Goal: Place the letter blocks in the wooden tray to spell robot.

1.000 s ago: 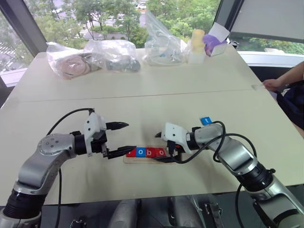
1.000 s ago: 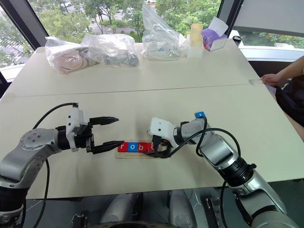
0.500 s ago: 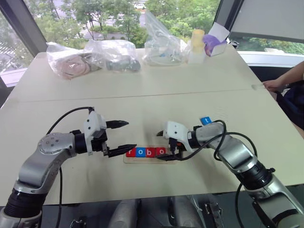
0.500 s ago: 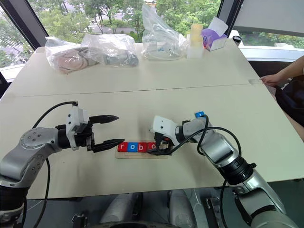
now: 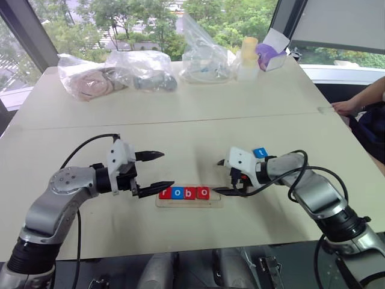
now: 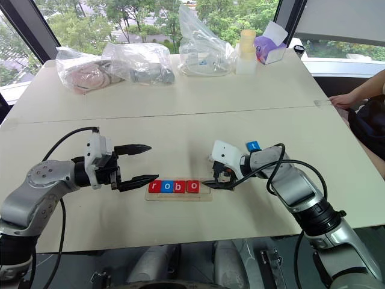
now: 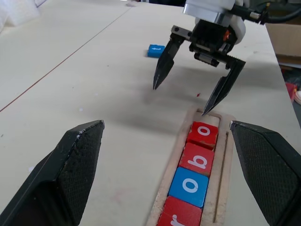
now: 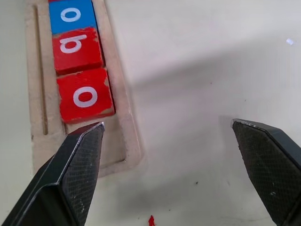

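Fourth block seated; right tool (image 5: 224,177) has drawn back from the wooden tray (image 5: 189,202).
Both tools gape wide, empty. Tray reads r-o-b-o; the blue t block (image 5: 260,153) lies on the desk beyond the tray's vacant right end; left tool (image 5: 157,170) hovers at its left end.

Letter blocks: five total. Four in wooden tray (image 5: 187,203): red r (image 5: 165,193), blue o (image 5: 177,193), red b (image 5: 190,193), red o (image 5: 203,192). One blue block (image 5: 260,153) loose on surface (image 5: 180,132), letter t. By colour: three red, two blue.
Wooden tray: one; one slot empty at right end.
Grippers: two, left gripper (image 5: 157,170) and right gripper (image 5: 220,176).
Clear plastic bags at far edge: three (image 5: 90,75) (image 5: 147,66) (image 5: 206,54).
Pale yellow bottle (image 5: 248,57): one.
Purple box (image 5: 272,53): one.
Person's hand (image 5: 346,108) at surface edge: one.
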